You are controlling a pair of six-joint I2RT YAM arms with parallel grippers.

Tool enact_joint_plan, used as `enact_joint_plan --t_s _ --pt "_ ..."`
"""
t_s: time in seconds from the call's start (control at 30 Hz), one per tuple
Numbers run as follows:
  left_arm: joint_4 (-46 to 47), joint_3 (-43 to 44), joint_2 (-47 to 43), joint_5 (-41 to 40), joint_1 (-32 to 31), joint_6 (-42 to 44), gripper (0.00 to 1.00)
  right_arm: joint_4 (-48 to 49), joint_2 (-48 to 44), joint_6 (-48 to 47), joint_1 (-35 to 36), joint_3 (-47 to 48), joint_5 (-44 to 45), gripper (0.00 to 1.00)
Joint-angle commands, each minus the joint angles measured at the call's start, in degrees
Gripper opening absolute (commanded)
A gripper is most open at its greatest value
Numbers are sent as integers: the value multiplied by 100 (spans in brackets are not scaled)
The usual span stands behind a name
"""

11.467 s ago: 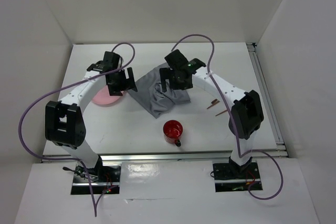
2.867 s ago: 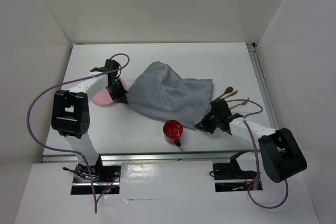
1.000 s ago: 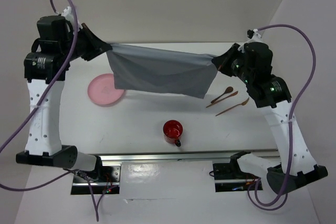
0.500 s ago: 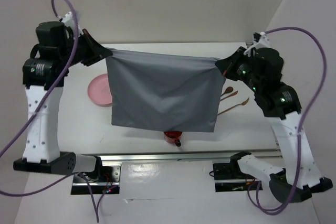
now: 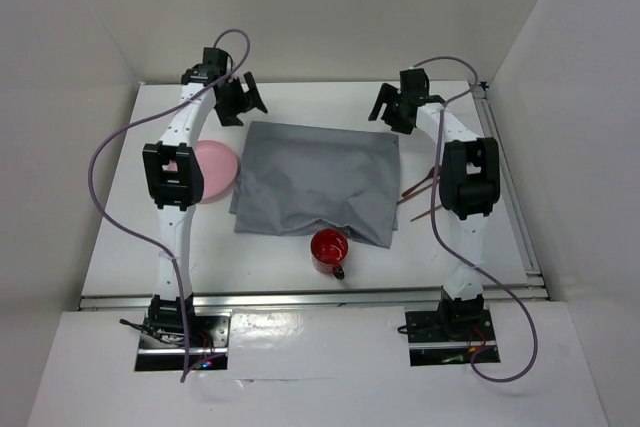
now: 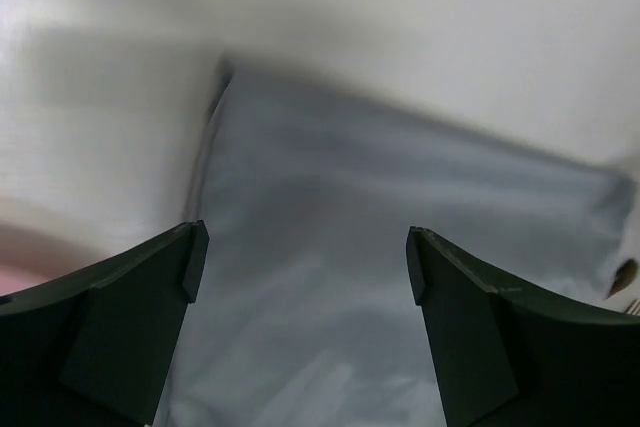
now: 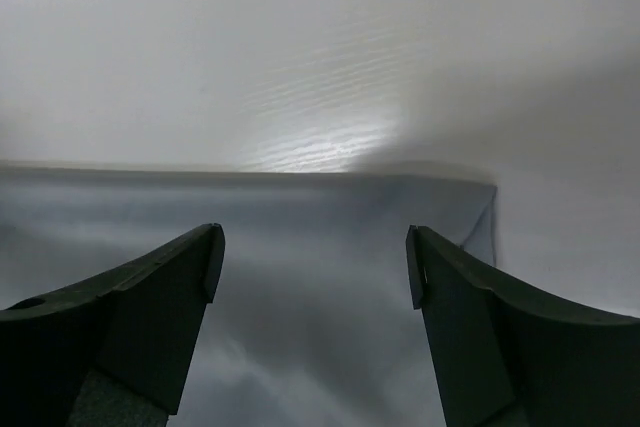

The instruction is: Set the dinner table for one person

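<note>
Cloth (image 5: 315, 172), grey, lies spread across the middle of your dinner table (image 5: 270, 265), its near edge rumpled. Your left gripper (image 6: 300, 257) hovers at the cloth's far left corner, jaws wide apart and empty. Your right gripper (image 7: 312, 257) hovers likewise at the far right corner. A red mug (image 5: 329, 246) stands at the near edge.

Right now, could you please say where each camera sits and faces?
Top external: above, behind the bases, facing down on the large white tabletop; left arm, right arm show.
Left wrist: on the left gripper, facing the grey rectangular cloth, far left corner; dark fingers show.
Right wrist: on the right gripper, facing its far right corner; fingers show.
All share the cloth.
</note>
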Motion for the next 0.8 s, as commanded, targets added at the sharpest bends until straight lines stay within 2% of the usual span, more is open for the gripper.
enact_joint_plan --t_s 0.0,0.03,0.07,0.13,0.2,0.23,0.3,0.37,0.4,0.43,0.5,0.57,0.63,0.77 --pt "119 -230 -640 28 34 124 100 157 129 -79 -17 915 -463 86" --pt "775 -1219 -1182 28 35 185 100 278 129 -79 -17 741 -411 86" --pt "947 -1533 -1370 -76 35 247 100 367 -10 -79 -17 565 -410 86" --pt "948 -1738 -1469 -156 35 361 99 429 -230 -79 -17 31 -410 83" --pt "519 -1677 -1469 -209 35 607 90 508 -582 -18 -17 -314 -410 77" --pt "422 -1677 -1469 -209 -18 669 70 508 -696 -18 -17 -602 -410 73" --pt "360 -1922 -1696 -384 -18 722 32 395 -1004 -18 -17 -841 -410 55" --pt "360 -2501 -1907 -438 -79 722 2 280 -1397 -18 -17 -1333 -410 41" --pt "438 -2738 -2022 -438 -80 722 0 280 -1548 87 -17 -1535 -480 24" --pt "543 -3254 -2266 -516 -80 722 0 280 -1689 88 -17 -1972 -611 20" --pt "763 -3679 -2435 -683 -141 722 0 393 -2076 148 44 -2352 -787 11" --pt "869 -3935 -2436 -824 -141 643 0 394 -2191 201 115 -2731 -850 10" --pt "930 -3936 -2279 -606 -141 730 0 254 -2261 263 185 -2925 -850 8" --pt "746 -3611 -1751 -271 -387 836 0 306 -2604 325 186 -3452 -727 8"
